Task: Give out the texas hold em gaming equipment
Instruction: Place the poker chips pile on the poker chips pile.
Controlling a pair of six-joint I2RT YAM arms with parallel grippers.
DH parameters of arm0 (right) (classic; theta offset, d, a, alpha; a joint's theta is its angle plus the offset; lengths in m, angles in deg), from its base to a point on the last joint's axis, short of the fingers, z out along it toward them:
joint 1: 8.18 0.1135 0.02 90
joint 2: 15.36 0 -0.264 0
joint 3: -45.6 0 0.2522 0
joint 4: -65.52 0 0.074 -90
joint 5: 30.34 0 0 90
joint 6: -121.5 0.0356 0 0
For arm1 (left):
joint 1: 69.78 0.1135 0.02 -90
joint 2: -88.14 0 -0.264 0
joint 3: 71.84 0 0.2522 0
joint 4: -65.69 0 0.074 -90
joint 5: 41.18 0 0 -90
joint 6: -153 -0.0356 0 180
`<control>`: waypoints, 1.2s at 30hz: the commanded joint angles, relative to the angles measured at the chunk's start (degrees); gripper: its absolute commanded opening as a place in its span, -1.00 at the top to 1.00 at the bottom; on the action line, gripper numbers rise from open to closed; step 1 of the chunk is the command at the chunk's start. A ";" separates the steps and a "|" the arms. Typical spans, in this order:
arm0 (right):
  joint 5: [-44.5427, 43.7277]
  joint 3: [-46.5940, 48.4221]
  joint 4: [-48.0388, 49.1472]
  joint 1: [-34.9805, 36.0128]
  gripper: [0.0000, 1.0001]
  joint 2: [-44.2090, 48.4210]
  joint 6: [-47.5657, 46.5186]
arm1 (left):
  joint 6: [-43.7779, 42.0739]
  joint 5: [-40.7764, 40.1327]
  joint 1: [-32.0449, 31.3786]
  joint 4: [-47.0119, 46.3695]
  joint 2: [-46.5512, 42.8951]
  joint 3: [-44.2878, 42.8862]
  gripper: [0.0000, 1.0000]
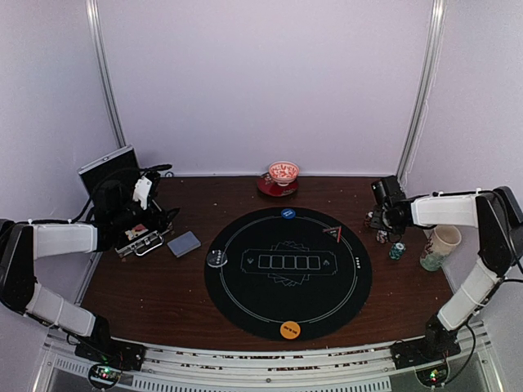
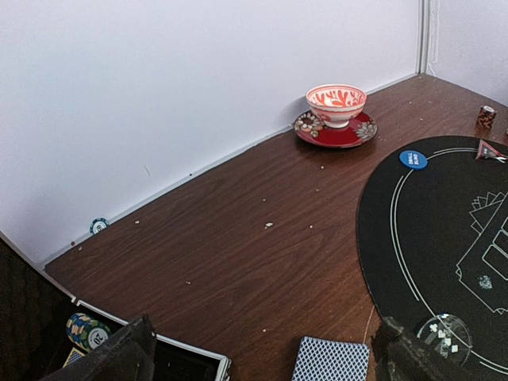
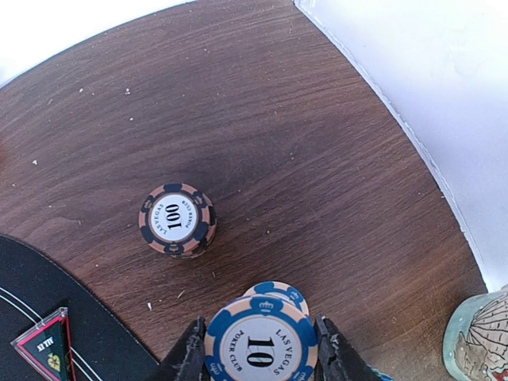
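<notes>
Gripping a blue-and-white stripe-edged poker chip [image 3: 260,349] marked 10 by its rim with the right end effector [image 3: 260,343], fingers partly closed on either side, low over the dark brown wooden tabletop [image 3: 317,119] just off the right edge of the big round black mat [image 3: 32,278]. Held flat and face up, probably so as to come down squarely on the second blue chip [image 3: 278,290] showing just beyond and below, building a pile for that seat. Standing apart from the grip, a short orange-and-black stack [image 3: 176,220] topped by a 100, likely kept as a separate denomination.

Seen from above: large blue disc [image 1: 287,214], orange disc [image 1: 290,329] and clear-white disc [image 1: 216,258] spread round the mat's edge, apparently one to a seat; grey-blue-backed card deck [image 1: 184,243] lying left of the mat. Hanging wide open and empty over bare wood near that deck, the left end effector [image 2: 268,332].

As for containers: open black silver-rimmed case [image 2: 190,353] beside the left arm, loose chips [image 2: 87,329] inside; red-and-white bowl [image 2: 336,103] on its red saucer [image 2: 317,131], contents not to be made out; pale patterned mug [image 1: 441,245] at far right, nothing discernible inside.
</notes>
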 commanded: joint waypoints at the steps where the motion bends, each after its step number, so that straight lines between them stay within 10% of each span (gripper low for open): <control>1: -3.13 1.32 0.30 0.20 0.48 -1.19 -0.27 | -0.45 0.46 -0.05 -1.76 0.11 -1.01 -0.96; 36: -2.82 1.82 1.26 -1.11 0.39 -6.10 -0.38 | -0.38 0.52 -0.05 -1.67 -0.06 -1.01 -0.96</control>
